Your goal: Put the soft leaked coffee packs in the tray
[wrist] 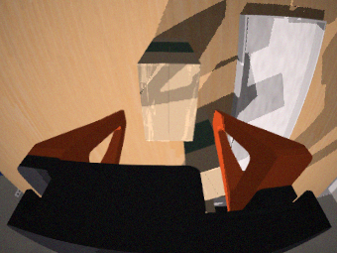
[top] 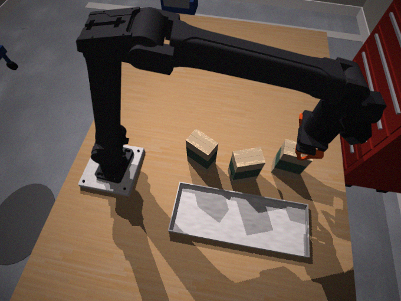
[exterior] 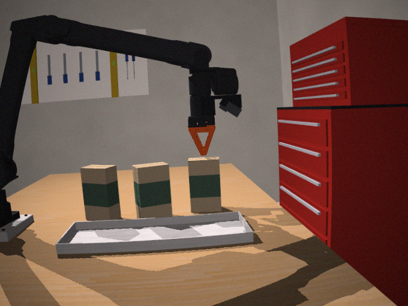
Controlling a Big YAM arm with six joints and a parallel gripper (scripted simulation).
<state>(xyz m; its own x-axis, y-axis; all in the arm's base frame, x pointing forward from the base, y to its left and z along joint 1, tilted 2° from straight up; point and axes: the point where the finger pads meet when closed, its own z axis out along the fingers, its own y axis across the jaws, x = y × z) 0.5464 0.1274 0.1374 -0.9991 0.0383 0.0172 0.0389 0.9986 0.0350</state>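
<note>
Three tan coffee packs with green bands stand upright in a row behind the grey tray (top: 239,194) (exterior: 153,243) (wrist: 291,55): the left pack (top: 201,143) (exterior: 100,190), the middle pack (top: 247,162) (exterior: 152,188) and the right pack (top: 287,153) (exterior: 204,183) (wrist: 168,104). The tray holds nothing. My gripper (top: 309,153) (exterior: 203,153) (wrist: 169,116) is open and empty. It points straight down, with its orange fingertips just at the top of the right pack, one on each side. In the wrist view the middle pack (wrist: 212,182) is partly hidden behind a finger.
A red drawer cabinet (top: 377,80) (exterior: 347,149) stands close to the right of the table, near my wrist. The arm's base plate (top: 111,170) (exterior: 13,224) sits at the table's left.
</note>
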